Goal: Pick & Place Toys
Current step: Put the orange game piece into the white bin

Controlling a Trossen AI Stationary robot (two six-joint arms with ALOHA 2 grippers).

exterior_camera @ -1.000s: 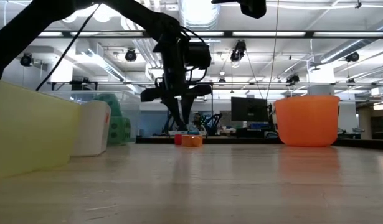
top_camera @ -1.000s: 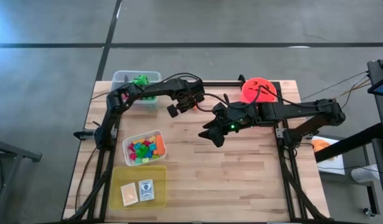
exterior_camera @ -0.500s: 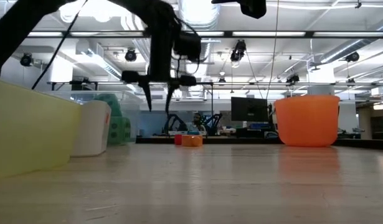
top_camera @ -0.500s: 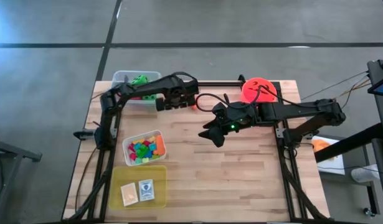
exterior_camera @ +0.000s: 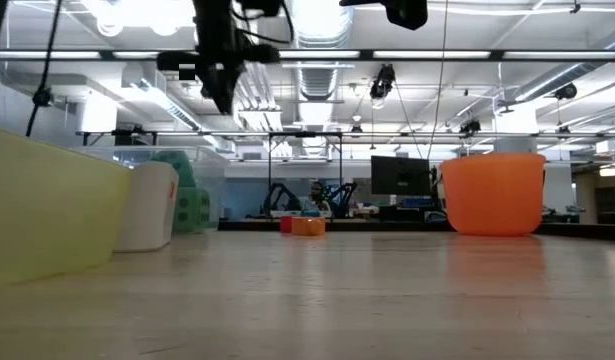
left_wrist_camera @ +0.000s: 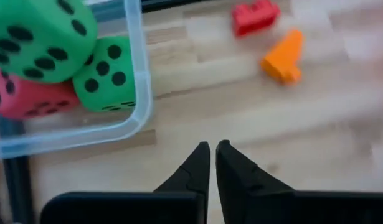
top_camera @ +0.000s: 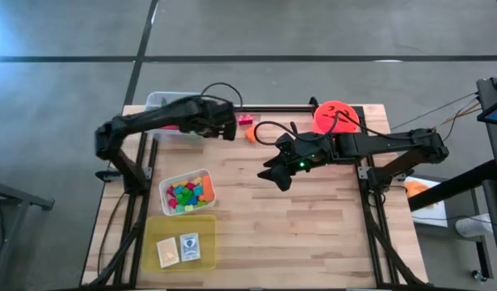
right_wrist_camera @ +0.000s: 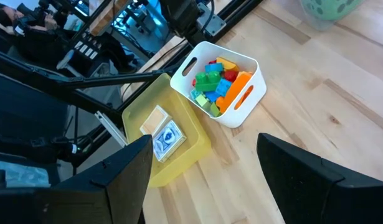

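Two loose toys lie on the wood near the table's far edge: a red block (left_wrist_camera: 256,14) (top_camera: 246,120) and an orange block (left_wrist_camera: 284,59) (top_camera: 252,133) (exterior_camera: 307,226). Green and pink dice (left_wrist_camera: 104,71) sit in a clear tub (top_camera: 175,105) at the far left. My left gripper (left_wrist_camera: 212,146) (top_camera: 230,129) hangs high beside that tub, shut and with nothing in it, left of the two blocks. My right gripper (top_camera: 274,174) (right_wrist_camera: 203,143) hovers open over the table's middle with nothing between its fingers.
A white tub (top_camera: 187,191) (right_wrist_camera: 219,87) full of bright blocks stands at the left. Nearer the front, a yellow tray (top_camera: 179,242) (right_wrist_camera: 160,140) holds two cards. The red-orange bucket (top_camera: 335,117) (exterior_camera: 492,192) stands at the far right. Bare wood covers the near right.
My left gripper has risen from just above the two blocks and swung toward the table's left, ending beside the clear tub. Its wrist has rolled. Its fingers spread apart on the way, then shut. The blocks have stayed where they were.
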